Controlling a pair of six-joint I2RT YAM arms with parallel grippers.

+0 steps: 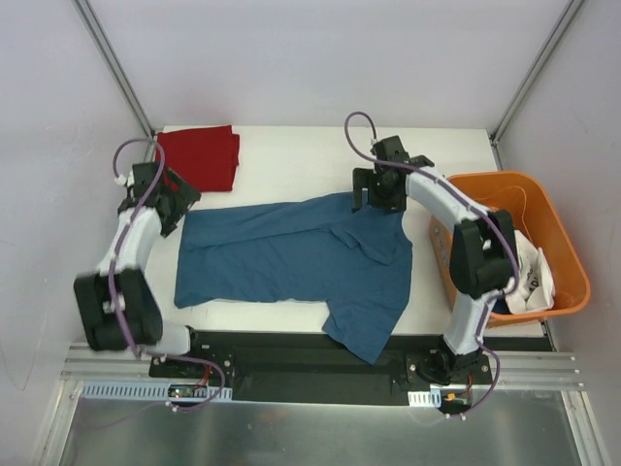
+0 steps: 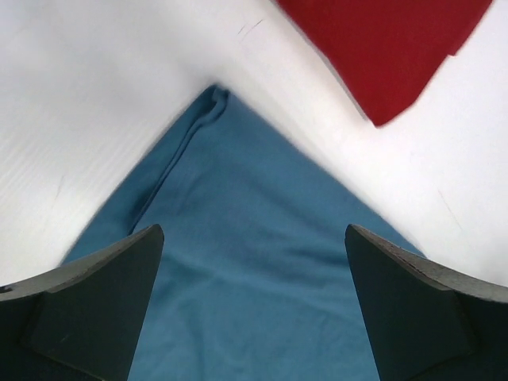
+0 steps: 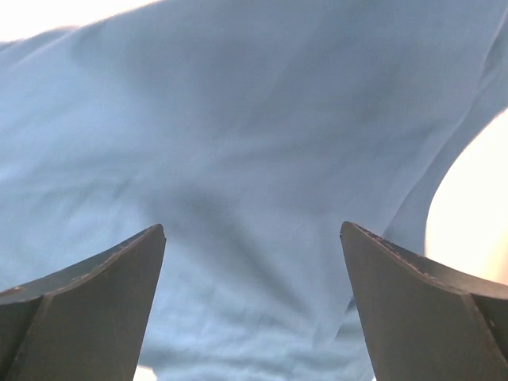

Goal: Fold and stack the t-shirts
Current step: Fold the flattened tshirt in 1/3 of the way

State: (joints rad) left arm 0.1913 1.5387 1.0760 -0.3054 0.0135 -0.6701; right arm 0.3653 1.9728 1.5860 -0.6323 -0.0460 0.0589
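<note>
A teal-blue t-shirt (image 1: 291,257) lies spread on the white table, one part hanging over the near edge. A deep red t-shirt (image 1: 202,155) lies folded at the far left corner. My left gripper (image 1: 180,212) is open, just above the blue shirt's far left corner (image 2: 214,99); the red shirt (image 2: 381,48) shows beyond it. My right gripper (image 1: 376,202) is open over the blue shirt's far right edge; its view is filled with blue cloth (image 3: 238,143). Neither gripper holds cloth.
An orange plastic basket (image 1: 560,238) stands at the right table edge with white and dark clothes (image 1: 529,277) in it. White walls enclose the table on the left, back and right. The black rail (image 1: 291,354) of the arm bases runs along the near edge.
</note>
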